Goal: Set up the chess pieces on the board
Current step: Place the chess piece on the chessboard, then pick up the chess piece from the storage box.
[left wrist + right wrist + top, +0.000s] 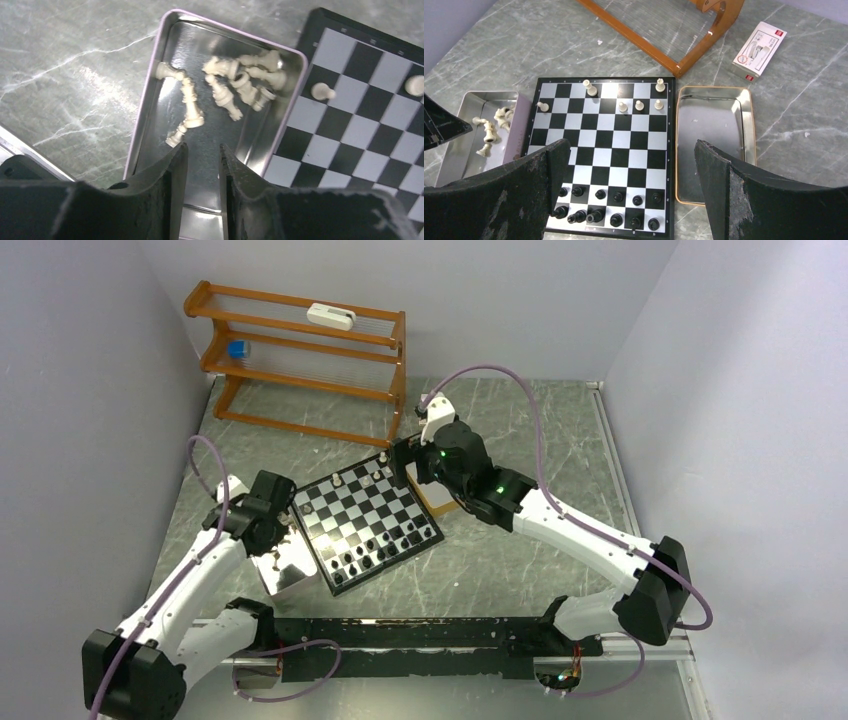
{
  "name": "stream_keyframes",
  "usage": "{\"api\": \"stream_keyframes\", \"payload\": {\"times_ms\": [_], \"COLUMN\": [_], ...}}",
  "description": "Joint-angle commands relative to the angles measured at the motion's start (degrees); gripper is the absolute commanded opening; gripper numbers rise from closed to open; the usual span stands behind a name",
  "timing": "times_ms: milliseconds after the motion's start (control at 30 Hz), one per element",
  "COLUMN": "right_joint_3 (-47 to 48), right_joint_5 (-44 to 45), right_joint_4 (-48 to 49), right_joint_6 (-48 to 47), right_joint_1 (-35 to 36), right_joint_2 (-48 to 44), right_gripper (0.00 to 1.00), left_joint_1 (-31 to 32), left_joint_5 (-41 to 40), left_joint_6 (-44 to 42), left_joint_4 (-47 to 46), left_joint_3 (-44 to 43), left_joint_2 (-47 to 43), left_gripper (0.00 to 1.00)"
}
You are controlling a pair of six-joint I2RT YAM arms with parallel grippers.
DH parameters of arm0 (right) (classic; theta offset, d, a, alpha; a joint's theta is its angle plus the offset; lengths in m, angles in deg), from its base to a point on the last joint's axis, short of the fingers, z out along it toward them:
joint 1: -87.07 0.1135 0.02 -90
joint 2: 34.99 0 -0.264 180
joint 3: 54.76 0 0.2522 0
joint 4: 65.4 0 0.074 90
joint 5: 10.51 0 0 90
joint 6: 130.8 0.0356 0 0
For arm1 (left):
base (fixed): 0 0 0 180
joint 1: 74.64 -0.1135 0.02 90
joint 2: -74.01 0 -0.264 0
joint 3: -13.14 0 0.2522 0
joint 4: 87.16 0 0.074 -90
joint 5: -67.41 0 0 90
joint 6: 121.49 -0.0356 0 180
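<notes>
Narrowly parted, left fingers (172,172) hold nothing; right fingers (536,172) gape wide, empty.

The board (610,150) is checked black and silvery white inside a thin black border. The pieces lying upper middle of the left wrist view (223,95) are cream; those along the board's lower edge (618,219) are black. One silver tray (150,85) has a lilac rim, the other (714,135) a coppery one. The table (500,570) is grey-green marble with white veins. The rack (399,370) is orange-brown wood. The arms (580,530) are white with black joints.
</notes>
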Motion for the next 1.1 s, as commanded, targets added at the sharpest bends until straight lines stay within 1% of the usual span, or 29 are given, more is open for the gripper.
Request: {"api": "stream_keyframes", "payload": {"times_ms": [0, 67, 167, 333, 433, 667, 867, 967, 1067], "right_joint_3": [-1.3, -1.0, -0.9, -1.6, -1.7, -1.8, -1.7, -1.4, -1.1], "right_joint_5": [0.1, 0.3, 0.5, 0.5, 0.6, 0.4, -0.4, -0.5, -0.8], "right_joint_4": [2.5, 2.3, 2.2, 2.9, 3.1, 3.1, 2.9, 2.9, 2.9], "right_joint_6": [0.3, 0.1, -0.1, -0.5, -0.5, -0.4, -0.1, -0.1, -0.1], "right_joint_1": [-0.3, -0.2, -0.2, -0.3, -0.4, -0.5, -0.6, -0.6, -0.6], "right_joint_2": [-1.8, -1.7, -1.8, -2.6, -2.5, -2.0, -1.7, -1.5, -1.4], "right_gripper": [1.00, 1.00, 1.00, 1.00, 1.00, 1.00, 1.00, 1.00, 1.00], "left_joint_1": [-5.7, -9.3, -11.6, -15.3, -16.1, -17.6, -18.3, -18.3, -18.3], "left_joint_5": [3.3, 5.7, 8.6, 11.7, 12.6, 12.1, 13.2, 13.9, 14.2], "left_joint_6": [-1.0, -2.8, -4.5, -7.2, -8.6, -8.1, -8.7, -8.9, -9.0], "left_joint_4": [-2.8, -4.3, -7.0, -10.4, -12.6, -15.5, -18.2, -18.4, -18.2], "left_joint_3": [2.8, 4.1, 4.7, 6.0, 6.8, 8.1, 8.9, 9.0, 9.3], "left_joint_2": [0.0, 1.2, 3.0, 6.0, 7.0, 10.7, 12.5, 12.6, 11.8], "left_gripper": [0.33, 0.32, 0.32, 0.36, 0.36, 0.33, 0.33, 0.31, 0.26]}}
